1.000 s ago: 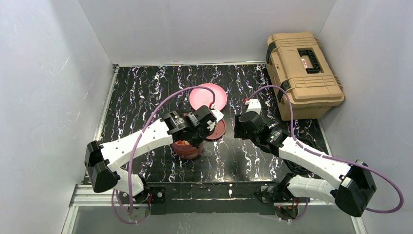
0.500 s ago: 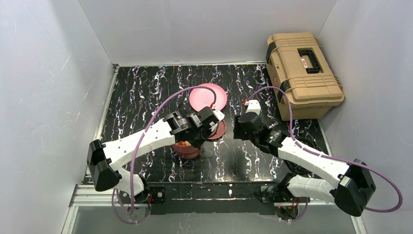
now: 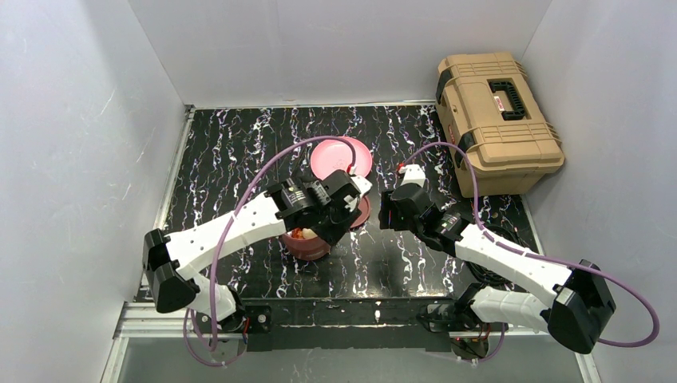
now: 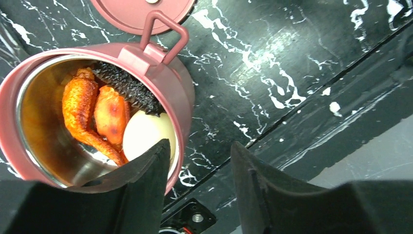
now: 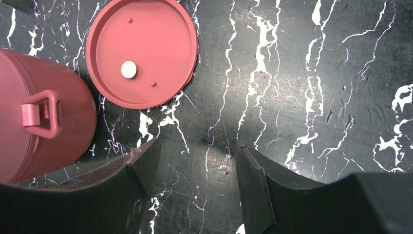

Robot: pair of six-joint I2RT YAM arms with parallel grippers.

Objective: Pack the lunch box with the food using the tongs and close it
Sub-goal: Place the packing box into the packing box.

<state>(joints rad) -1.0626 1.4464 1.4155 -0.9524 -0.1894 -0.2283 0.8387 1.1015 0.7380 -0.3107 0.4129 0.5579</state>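
Hovering with fingers parted and empty, the right gripper (image 5: 197,146) sits just right of the flat lid (image 5: 141,51) lying on the table (image 5: 302,97) beside the food-filled bowl (image 4: 180,92), over which the left gripper (image 4: 199,151) hangs, likewise parted and empty, so the right arm seems better placed.

bare tabletop (image 5: 316,97) beside disc lid (image 5: 141,51), lunch box (image 5: 73,102) crowding its other side

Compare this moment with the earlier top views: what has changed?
The left gripper has parted its fingers over the open lunch box's rim; nothing is between them now, and what it let go, if anything, cannot be seen. The right gripper edged slightly toward the box, open. The lunch box, loose lid, pink plate and toolbox stayed put.
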